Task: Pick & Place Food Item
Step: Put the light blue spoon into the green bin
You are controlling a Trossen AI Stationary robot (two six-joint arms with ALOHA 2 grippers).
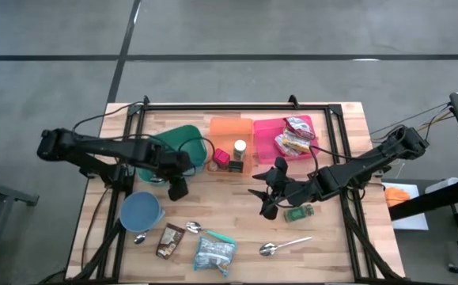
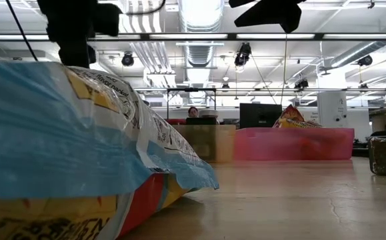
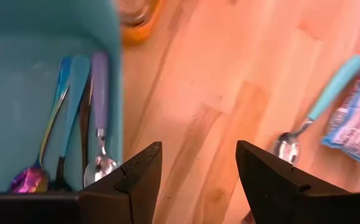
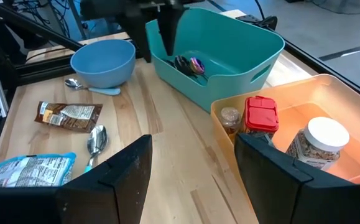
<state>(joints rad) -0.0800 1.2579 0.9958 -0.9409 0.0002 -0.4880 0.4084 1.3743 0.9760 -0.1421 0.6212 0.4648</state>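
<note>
1. I'm working over a pale wooden tabletop (image 1: 236, 214), and both arms hang above it with nothing in them.
2. Just behind my left gripper (image 1: 178, 188) sits the teal plastic bin (image 1: 183, 142) holding spoons; its wrist view shows the two fingers spread with bare wood between them.
3. The blue round bowl (image 1: 140, 210) stands near that gripper, on its outer side.
4. My right gripper (image 1: 270, 207) hovers mid-table, jaws likewise apart and empty. Beyond it stand the orange translucent tray (image 1: 230, 131) with jars and the pink translucent tray (image 1: 272, 131) with snack packets.
5. The food I'd take, I judge, is the blue-and-white crinkled snack bag (image 1: 213, 252), lying flat near the table's front edge, in front of the left gripper and between the two.
6. A small brown foil packet (image 1: 169, 239) lies just beside it; a teal-handled metal spoon (image 1: 200, 230) touches the bag's edge.
7. To do this well I'd descend squarely over the bag's middle, keep clear of that spoon, and pinch a raised crease, since flat film slips.
</note>
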